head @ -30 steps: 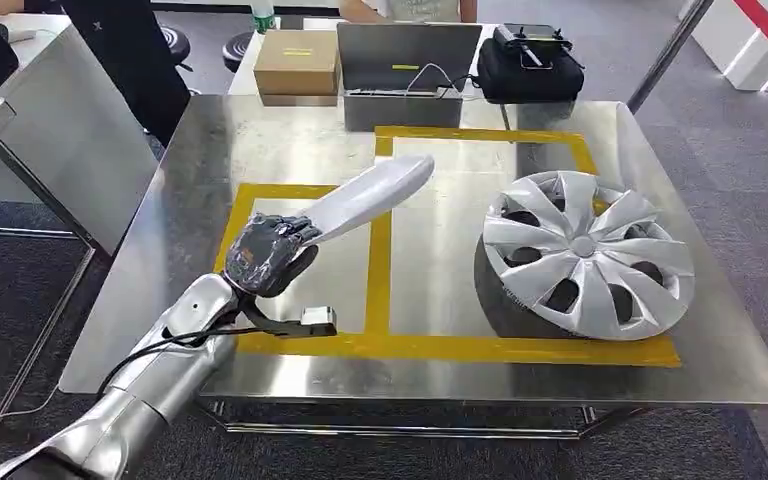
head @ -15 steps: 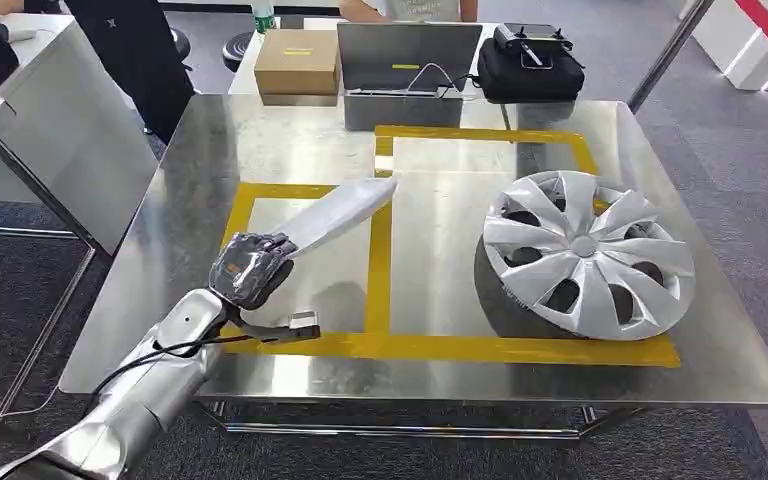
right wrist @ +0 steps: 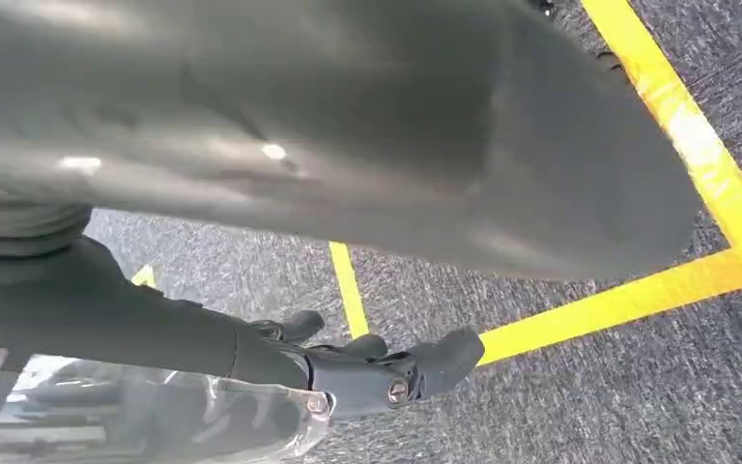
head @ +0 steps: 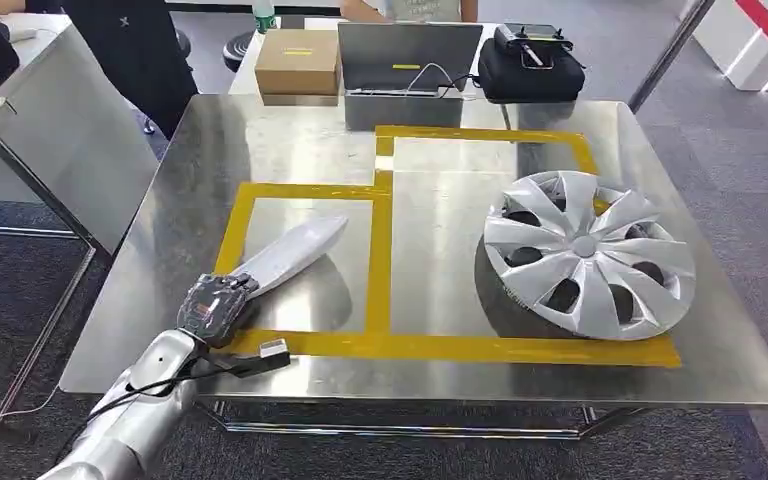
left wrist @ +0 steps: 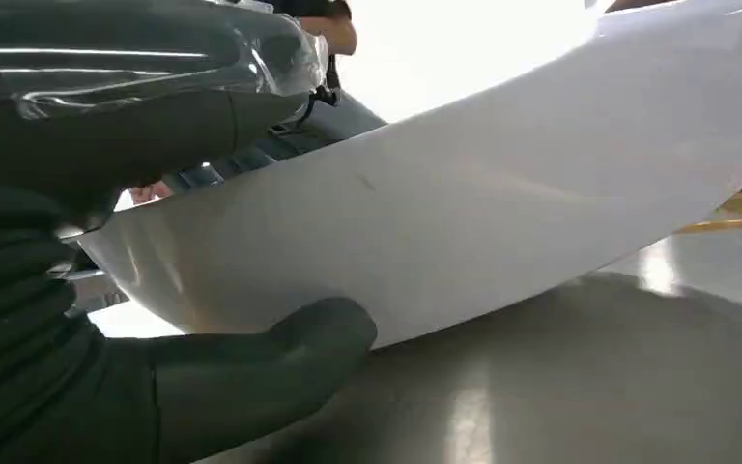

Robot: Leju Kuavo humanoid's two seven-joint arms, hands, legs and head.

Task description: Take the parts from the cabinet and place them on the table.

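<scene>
Your left hand [head: 216, 308] grips the near end of a long silver trim panel [head: 290, 252], thumb under and fingers over it in the left wrist view [left wrist: 251, 367]. The panel slants from the hand up toward 2 o'clock, inside the left yellow-taped box [head: 378, 262] on the steel table [head: 200, 150]. It looks very low over the surface, but you cannot tell if its far tip is touching. A silver wheel cover [head: 588, 262] already lies at 3 o'clock of the panel, well apart, in the larger taped area. Your right hand [right wrist: 386, 372] hangs over carpet with yellow floor tape [right wrist: 348, 290], fingers loosely apart, holding nothing. Step in hand, as a judgement: setting the panel down and letting go. Risks: release with the panel tilted and it may drop, slide on the slick steel and cross the tape. The hand sits over the table by the taped box's near-left corner, so the held end is well in from the edge. Pulling the fingers out fast could drag the panel back with them. A cardboard box [head: 298, 62] and a laptop [head: 408, 58] sit at 12 o'clock, well away.
</scene>
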